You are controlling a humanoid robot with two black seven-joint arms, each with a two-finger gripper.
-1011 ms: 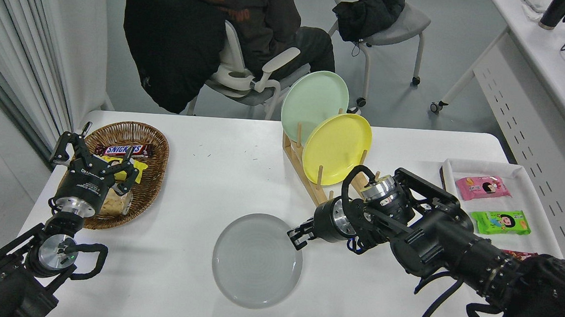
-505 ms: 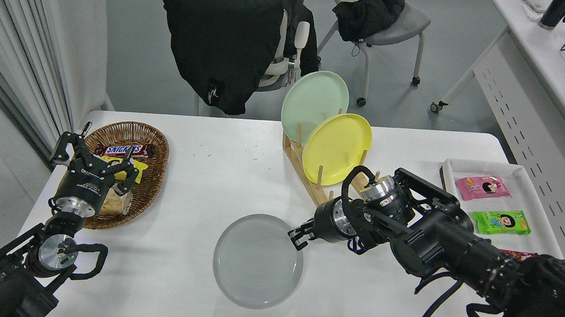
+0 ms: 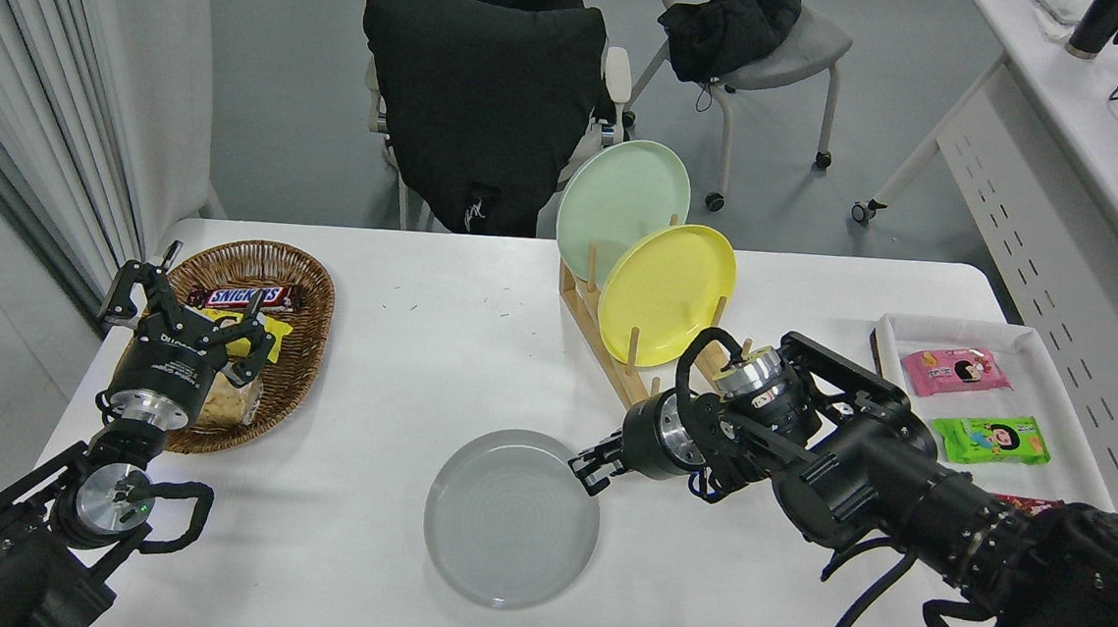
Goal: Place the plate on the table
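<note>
The pale grey plate (image 3: 510,519) lies flat or nearly flat at the front middle of the white table (image 3: 419,343). My right gripper (image 3: 587,470) reaches in from the right and is shut on the plate's upper right rim. Whether the plate fully rests on the tabletop cannot be told. My left gripper (image 3: 188,305) is parked at the lower left, open, over the edge of a wicker basket.
A wooden rack (image 3: 615,357) behind the right gripper holds an upright yellow plate (image 3: 667,292) and a mint-green plate (image 3: 621,200). The wicker basket (image 3: 307,335) with snacks stands at left. A white tray (image 3: 1056,388) with snack packets is at right. A chair draped with a black jacket (image 3: 485,102) stands behind the table.
The grey plate has shifted slightly toward me and settled lower, with the right gripper still at its rim. The chair behind the table has swung round. The left arm has not moved.
</note>
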